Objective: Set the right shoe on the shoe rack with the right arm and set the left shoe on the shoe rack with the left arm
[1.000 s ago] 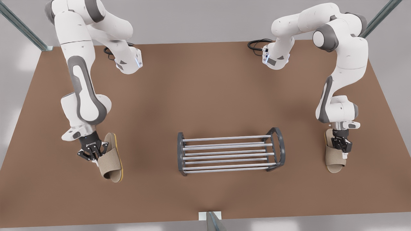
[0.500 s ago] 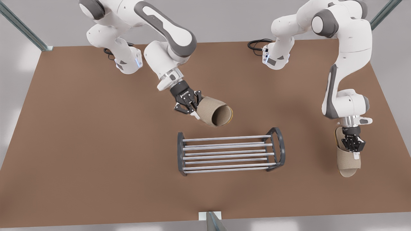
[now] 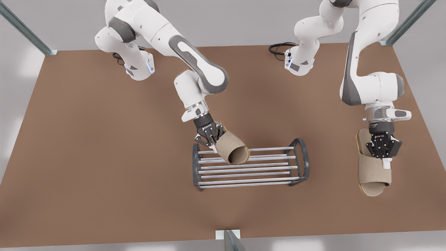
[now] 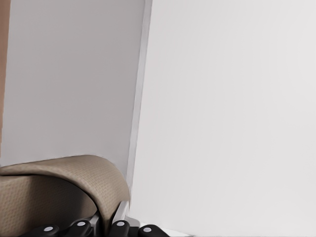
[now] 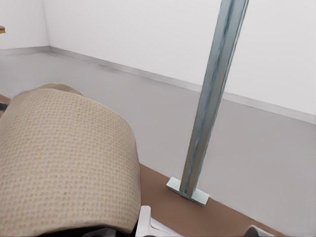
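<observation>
Right tool (image 3: 212, 144) swung its shoe (image 3: 232, 150) over rack (image 3: 307, 162).

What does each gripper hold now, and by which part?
The right gripper holds the right shoe by its upper band, over the shoe rack. The left gripper holds the left shoe by its band too.

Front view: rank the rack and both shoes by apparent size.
1. shoe rack
2. left shoe, in left gripper, front view's right
3. right shoe, in right gripper over the rack; seen end-on, so foreshortening may shrink it.
</observation>
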